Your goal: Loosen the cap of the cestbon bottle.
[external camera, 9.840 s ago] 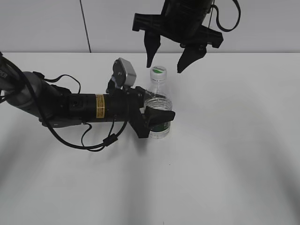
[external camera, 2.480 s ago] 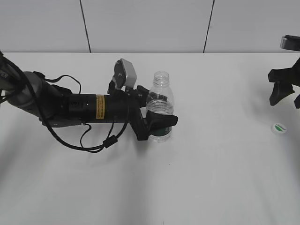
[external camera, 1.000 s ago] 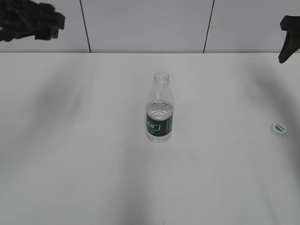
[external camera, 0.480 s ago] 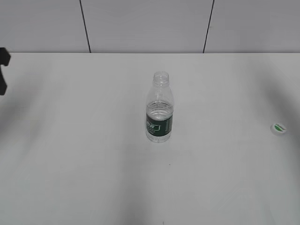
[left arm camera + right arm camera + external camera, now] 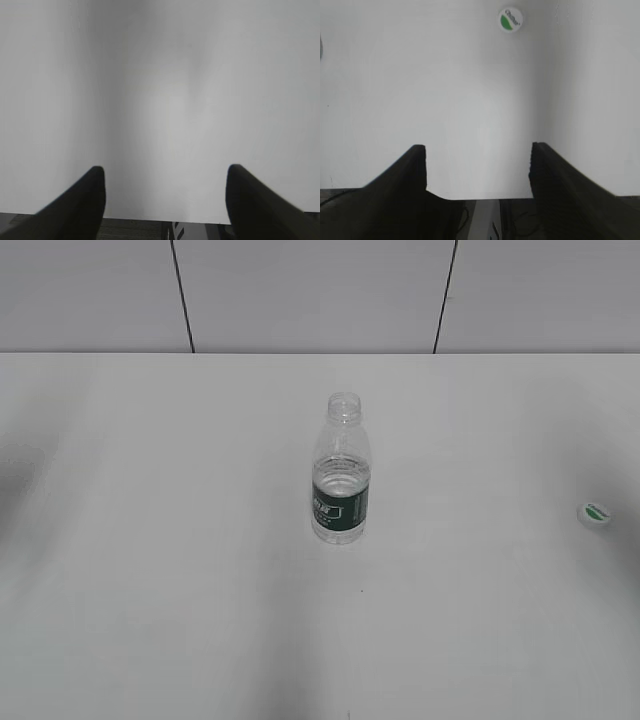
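Note:
The cestbon bottle (image 5: pixel 340 475), clear with a dark green label band, stands upright in the middle of the white table with its neck open and no cap on it. The cap (image 5: pixel 596 512), white with a green leaf mark, lies flat on the table at the far right; it also shows in the right wrist view (image 5: pixel 511 19), well ahead of the jaws. My left gripper (image 5: pixel 165 172) is open and empty over bare table near its edge. My right gripper (image 5: pixel 477 150) is open and empty near the table's edge. Neither arm shows in the exterior view.
The white table (image 5: pixel 200 590) runs to a grey panelled wall (image 5: pixel 300 290) at the back. Both wrist views show the table's edge with dark floor and cables below it (image 5: pixel 485 220).
Both arms have withdrawn out of the exterior view; the left arm let go of the bottle. The cap, on the bottle at first, lies on the table at the right. The bottle stands still.

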